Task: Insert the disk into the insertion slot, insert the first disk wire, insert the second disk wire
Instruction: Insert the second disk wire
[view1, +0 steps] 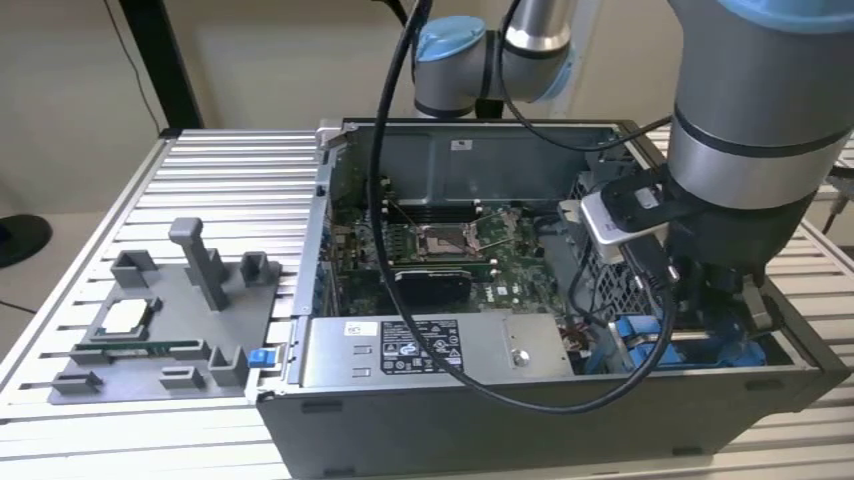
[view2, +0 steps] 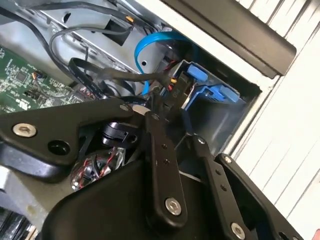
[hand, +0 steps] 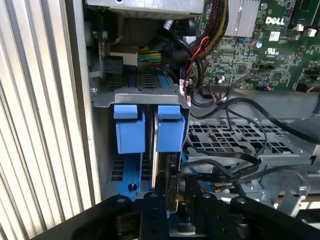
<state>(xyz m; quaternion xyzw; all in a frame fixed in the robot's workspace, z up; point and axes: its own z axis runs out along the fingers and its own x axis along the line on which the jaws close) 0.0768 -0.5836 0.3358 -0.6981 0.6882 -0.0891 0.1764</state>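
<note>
Holder tray (view1: 147, 330): grey, flat on the slatted table (view1: 227, 170) at the exterior view's left; upright posts on it; right beside the computer case (view1: 534, 420)
Power box (view1: 414, 350): silver, labelled, along the near side of the open case; black cable looping over it
Circuit board (view1: 441, 250): green, on the case floor behind the power box; seen also in the first wrist view (hand: 250, 55)
Slot (view1: 694, 345): near corner of the case at the exterior view's right; blue tabs (hand: 145, 127) side by side in the first wrist view, under a grey metal lip
Disk: cannot tell it apart for certain; blue plastic fills the slot, so seemingly seated there
Wires: black cable (hand: 225, 167) and a blue ribbon (view2: 145, 50) lying beside the slot; red and black strands near the board
Gripper (view1: 714, 290): down inside the case just above the slot; black linkages close to the blue parts in both wrist views; spread or pressed together: cannot tell
</note>
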